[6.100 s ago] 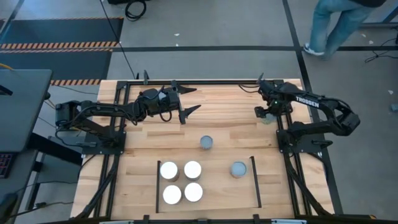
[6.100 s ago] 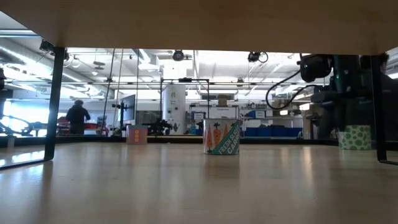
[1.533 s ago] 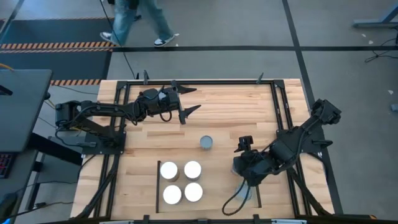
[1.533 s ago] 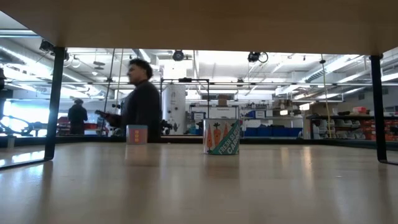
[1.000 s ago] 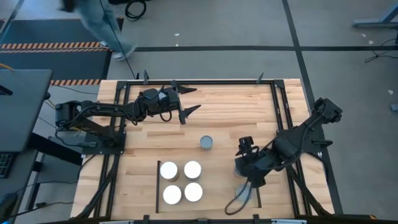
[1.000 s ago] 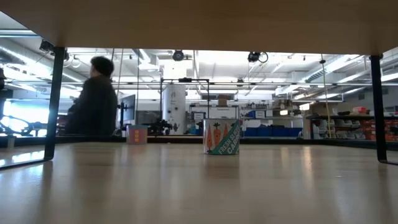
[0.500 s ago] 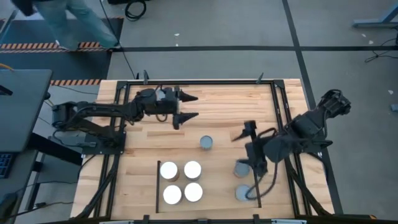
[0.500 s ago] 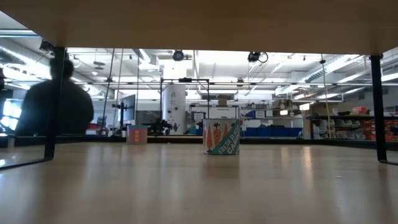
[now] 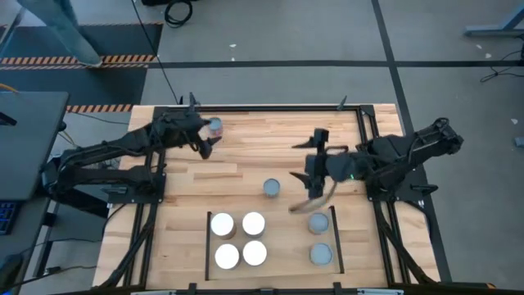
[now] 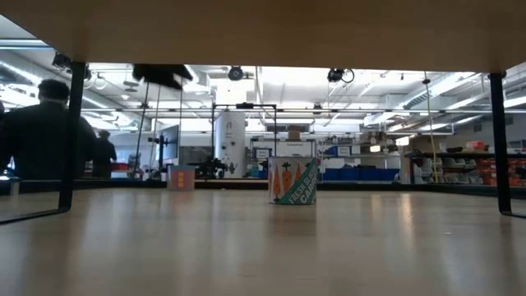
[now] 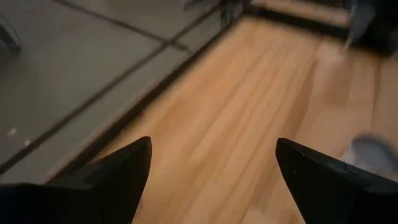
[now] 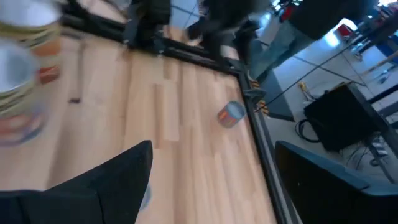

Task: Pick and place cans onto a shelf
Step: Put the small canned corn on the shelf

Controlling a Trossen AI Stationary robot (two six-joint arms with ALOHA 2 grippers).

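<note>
Several white-topped cans (image 9: 238, 238) stand on the left part of the shelf (image 9: 282, 246), and two grey-topped cans (image 9: 318, 223) (image 9: 321, 254) stand by its right rail. A grey-topped can (image 9: 272, 188) stands on the table beyond the shelf; the low view shows its carrot label (image 10: 293, 181). Another can (image 9: 215, 127) stands near the far left corner. My left gripper (image 9: 203, 138) is open beside that can, and the middle can shows past one finger in its wrist view (image 11: 370, 152). My right gripper (image 9: 304, 176) is open and empty, just right of the middle can (image 12: 22, 74).
Black frame rails (image 9: 270, 107) run along the table's far edge and both sides. The shelf's thin black rails (image 9: 206, 246) (image 9: 337, 239) flank the placed cans. Bare wood lies in the far middle of the table (image 9: 270, 139). A person (image 10: 37, 140) stands in the room beyond the table.
My right gripper has risen from the shelf's right side and gone toward the far edge, up beside the middle can; a second grey-topped can now stands at the shelf's near right. My left gripper has swung toward the table's far left corner, beside the can there.
</note>
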